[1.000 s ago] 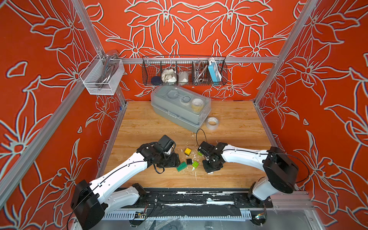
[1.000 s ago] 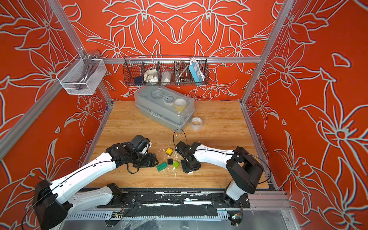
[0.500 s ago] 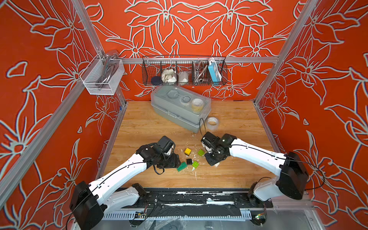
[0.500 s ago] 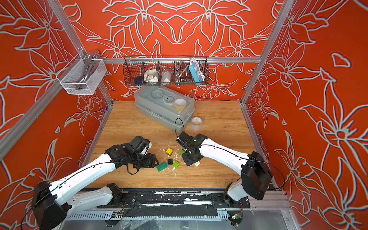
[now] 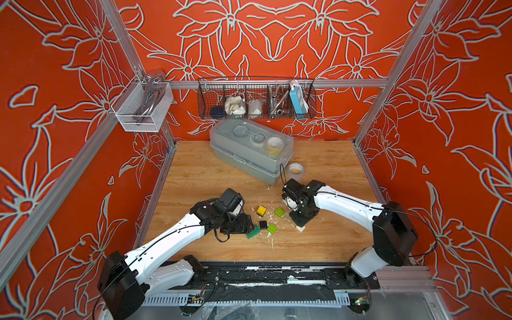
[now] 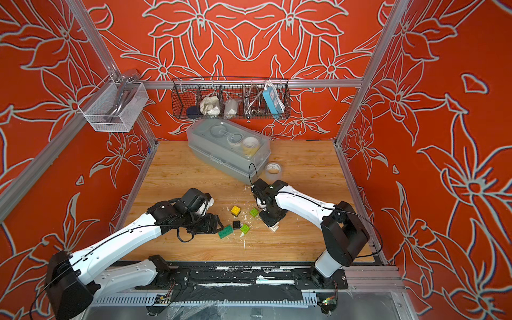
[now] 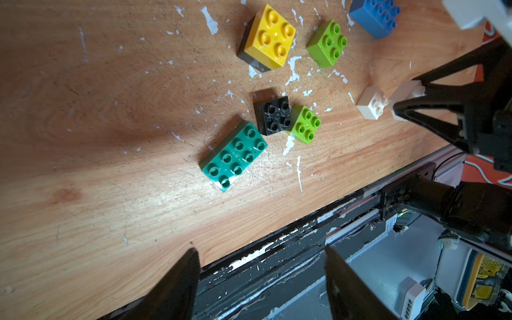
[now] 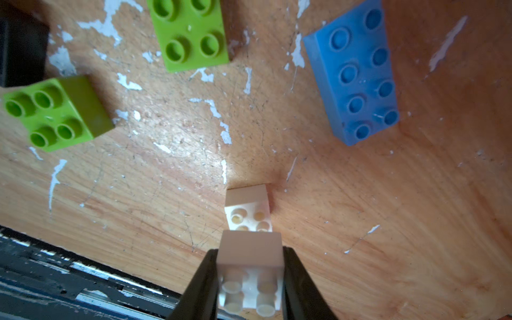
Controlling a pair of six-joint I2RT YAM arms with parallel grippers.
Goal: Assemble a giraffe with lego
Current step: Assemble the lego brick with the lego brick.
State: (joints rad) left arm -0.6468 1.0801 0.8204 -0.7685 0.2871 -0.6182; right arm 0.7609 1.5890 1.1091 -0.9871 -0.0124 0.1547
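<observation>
No giraffe is in view; the lego lies as loose bricks. My right gripper (image 8: 250, 250) is shut on a white brick (image 8: 250, 243), held just above and beside a second white brick (image 8: 248, 199) on the table (image 5: 299, 228). A blue long brick (image 8: 357, 72) lies beside them, hidden under the arm in both top views. My left gripper (image 7: 260, 249) stands open and empty next to the dark green brick (image 7: 234, 156) (image 5: 253, 232). Close by are a black brick (image 7: 273, 115), two lime bricks (image 7: 304, 124) (image 7: 327, 43) and a yellow brick on a black one (image 7: 270, 36).
A clear plastic box (image 5: 250, 155) and a tape roll (image 5: 295, 169) stand behind the bricks. A wire basket (image 5: 256, 99) and a white mesh basket (image 5: 141, 108) hang on the walls. The black front rail (image 5: 263, 277) borders the wooden table (image 5: 207, 171).
My right gripper has moved mainly toward the back of the table, away from the cluster of bricks, and now stands over the white brick on the table. The left arm has not moved.
</observation>
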